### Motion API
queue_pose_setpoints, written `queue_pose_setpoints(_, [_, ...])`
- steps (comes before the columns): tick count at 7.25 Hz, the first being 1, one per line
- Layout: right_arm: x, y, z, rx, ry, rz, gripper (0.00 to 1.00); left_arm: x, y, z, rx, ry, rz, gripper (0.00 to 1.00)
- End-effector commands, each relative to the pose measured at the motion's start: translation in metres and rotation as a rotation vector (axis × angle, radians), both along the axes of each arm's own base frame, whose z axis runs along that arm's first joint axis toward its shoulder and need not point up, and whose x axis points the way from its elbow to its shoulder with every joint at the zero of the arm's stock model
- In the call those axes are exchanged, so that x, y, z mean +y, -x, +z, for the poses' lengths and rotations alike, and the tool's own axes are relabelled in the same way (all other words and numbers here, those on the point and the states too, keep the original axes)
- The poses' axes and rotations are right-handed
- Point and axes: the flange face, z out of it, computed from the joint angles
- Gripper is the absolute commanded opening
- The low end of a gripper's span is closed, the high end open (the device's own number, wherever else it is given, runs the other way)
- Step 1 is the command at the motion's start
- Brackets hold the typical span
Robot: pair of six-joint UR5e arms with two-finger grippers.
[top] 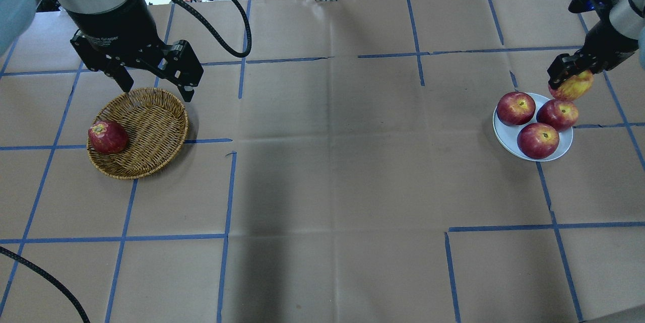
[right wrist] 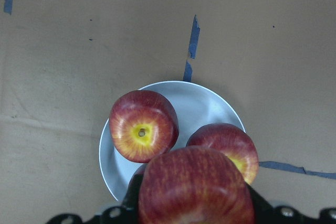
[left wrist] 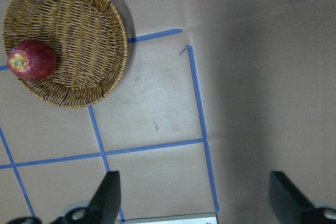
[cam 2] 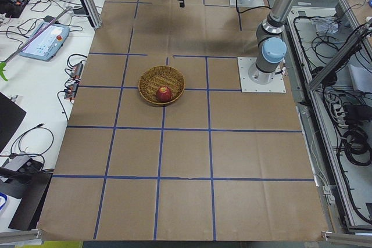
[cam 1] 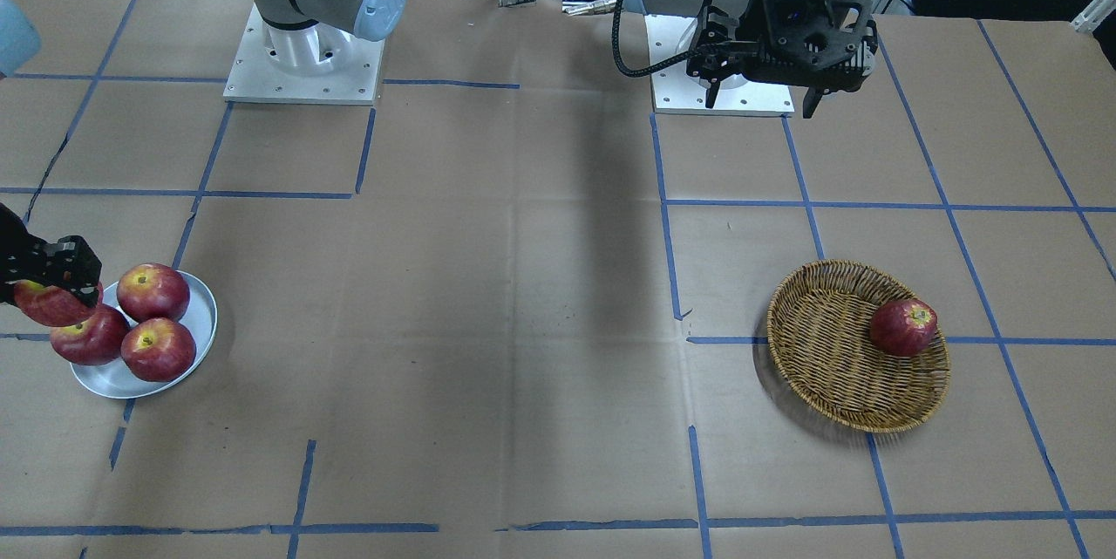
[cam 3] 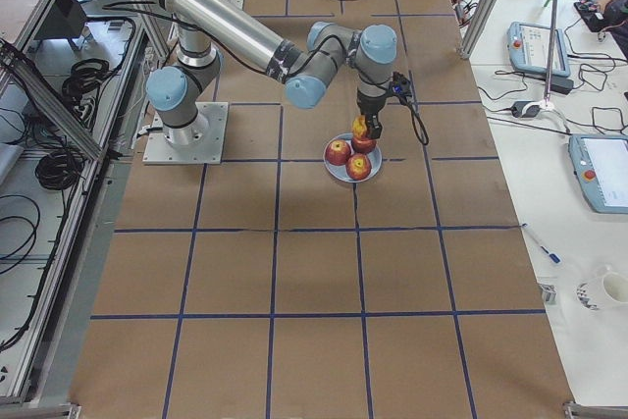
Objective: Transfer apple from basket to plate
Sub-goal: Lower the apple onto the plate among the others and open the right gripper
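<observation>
Overhead exterior view: the right tool point(top: 565, 77) enters at the upper right of the frame, its jaws clamped on the apple point(top: 573, 86), a pinkish-red fruit with a yellow patch. The apple hangs over the upper right rim of the plate point(top: 508, 134). Three red apples point(top: 538, 140) lie close together on the plate. Whether the held apple touches the nearest of them cannot be told. Right wrist-mounted view: the apple point(right wrist: 195, 187) fills the bottom centre between the dark fingers, with the plate point(right wrist: 207, 106) and its fruit below it.

Left tool point(top: 157, 90) stands at the upper left of the overhead frame, above the upper rim of the basket point(top: 151, 121), jaws apart and holding nothing. Left wrist-mounted view confirms this: both fingers point(left wrist: 107, 195) sit at the bottom edge, far apart, with bare bench point(left wrist: 252, 77) between them. The basket sits at the left of the overhead frame and holds one dark red apple point(top: 107, 137) against its left wall. Basket and plate are well apart, at opposite ends of the brown paper-covered bench, which carries blue tape lines point(top: 418, 53).
</observation>
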Motion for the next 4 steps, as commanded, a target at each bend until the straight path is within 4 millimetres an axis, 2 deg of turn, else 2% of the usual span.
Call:
queue_pose_setpoints(1, [0.012, -0.002, -0.027, 0.004, 0.014, -0.001, 0.61, 0.001, 0.0, -0.001, 0.0, -0.003, 0.0, 0.99])
queue_pose_setpoints(4, [0.008, -0.001, -0.051, -0.006, -0.003, -0.004, 0.61, 0.002, 0.0, -0.001, 0.0, -0.003, 0.0, 0.99])
